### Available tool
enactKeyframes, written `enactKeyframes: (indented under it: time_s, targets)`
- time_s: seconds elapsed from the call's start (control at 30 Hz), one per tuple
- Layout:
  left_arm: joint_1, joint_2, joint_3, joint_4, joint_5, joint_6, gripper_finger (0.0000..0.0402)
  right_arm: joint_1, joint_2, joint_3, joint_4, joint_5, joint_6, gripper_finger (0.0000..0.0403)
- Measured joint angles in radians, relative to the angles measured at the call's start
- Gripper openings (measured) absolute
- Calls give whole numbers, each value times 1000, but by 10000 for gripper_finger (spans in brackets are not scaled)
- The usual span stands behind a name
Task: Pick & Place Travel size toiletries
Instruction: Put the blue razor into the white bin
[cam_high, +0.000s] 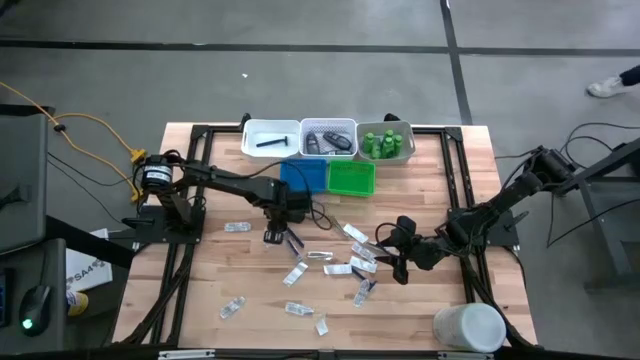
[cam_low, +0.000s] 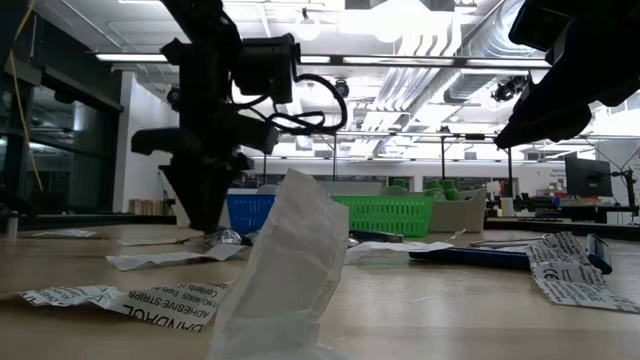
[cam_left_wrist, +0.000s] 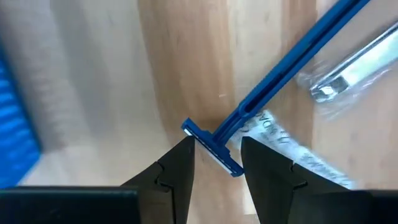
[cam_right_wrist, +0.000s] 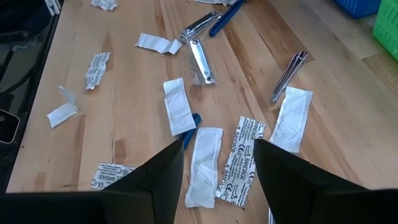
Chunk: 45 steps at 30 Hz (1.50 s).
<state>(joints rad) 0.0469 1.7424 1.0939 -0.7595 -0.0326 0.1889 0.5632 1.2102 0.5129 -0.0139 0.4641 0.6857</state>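
Note:
Travel size toiletries lie scattered on the wooden table: white bandage packets (cam_right_wrist: 205, 155), a nail clipper (cam_right_wrist: 201, 60), tweezers (cam_right_wrist: 290, 74) and clear packets (cam_high: 237, 227). My left gripper (cam_left_wrist: 216, 158), near the table's middle (cam_high: 275, 232), points straight down, part open over a blue razor (cam_left_wrist: 280, 68). My right gripper (cam_right_wrist: 217, 180) hovers open above the packets at the middle right (cam_high: 402, 262), nothing between its fingers. My left gripper has the blue razor's head (cam_left_wrist: 211, 148) between its two fingers, which come from above, pointing down. The head lies slantwise in the gap, one end at each finger. The handle (cam_left_wrist: 292, 59) runs away over the wood and a bandage packet; whether it is lifted I cannot tell.
Three white trays (cam_high: 270, 128) stand along the far edge, one holding green bottles (cam_high: 385, 143). A blue tray (cam_high: 303, 178) and a green tray (cam_high: 351, 178) stand before them. A large white cylindrical container (cam_high: 468, 327) lies at the near right corner.

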Motion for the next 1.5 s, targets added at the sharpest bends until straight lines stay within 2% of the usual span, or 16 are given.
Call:
enactKeyframes:
  time_s: [0.2, 0.43, 0.57, 0.8, 1.5]
  targets:
    - [-55, 0, 2, 1, -120, 109, 129, 0, 0, 0, -7, 0, 3, 188]
    - [-76, -1, 30, 8, -142, 151, 129, 0, 0, 0, -9, -2, 4, 188]
    - [-75, -1, 32, -2, -142, 228, 129, 0, 0, 0, -12, -3, 15, 188]
    - [-75, 1, 32, 16, -6, 342, 129, 6, 0, 0, -21, -21, 30, 188]
    - [-73, 85, 34, 77, 24, 376, 129, 39, 40, 0, -14, -15, 71, 188]
